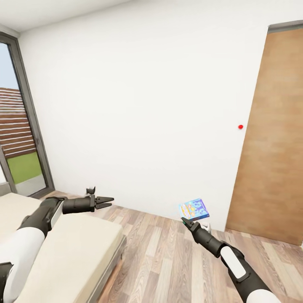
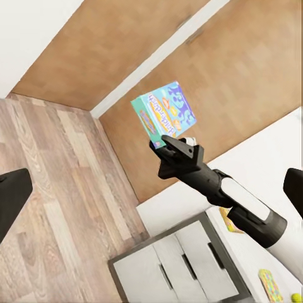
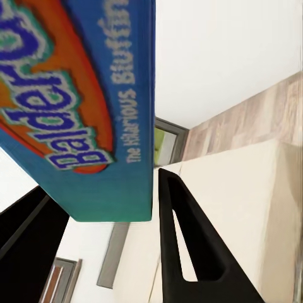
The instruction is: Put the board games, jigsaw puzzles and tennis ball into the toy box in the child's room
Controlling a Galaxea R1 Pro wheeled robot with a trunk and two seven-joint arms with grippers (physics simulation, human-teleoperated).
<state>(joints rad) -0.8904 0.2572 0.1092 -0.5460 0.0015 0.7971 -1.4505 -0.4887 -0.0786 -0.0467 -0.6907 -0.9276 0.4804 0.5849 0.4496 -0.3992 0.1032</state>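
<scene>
blue board game aloft in the right gripper, table off behind the view

nearest in the head view, the bed (image 1: 71,244) lies low under the left arm, its beige mattress running toward the window (image 1: 21,139). the left gripper (image 1: 104,202) hangs above the mattress corner with its fingers wide open and nothing between them.

on the other side, the right gripper (image 1: 188,223) is clamped on the lower edge of the small blue board game (image 1: 194,210), which it holds up over the wood-plank floor (image 1: 168,256) with the printed cover tilted toward the camera. the right wrist view shows the box's spine (image 3: 136,95) running down between the two black fingers (image 3: 189,246), so the grip is across the thin side, with the box's length sticking out beyond the fingertips.

beyond the arms stand a plain white wall (image 1: 139,105) and a wooden door (image 1: 273,139).

the left wrist view looks past the right arm to the table (image 2: 271,183) with its drawer unit (image 2: 183,265), where a tennis ball (image 2: 294,297) and a flat colourful piece sit near the edge; the toy box itself cannot be made out. judging from this, the table lies out to the robot's right and behind what the head sees, so the base must turn that way before the box can be lowered, and the right arm is already the nearer one.
</scene>
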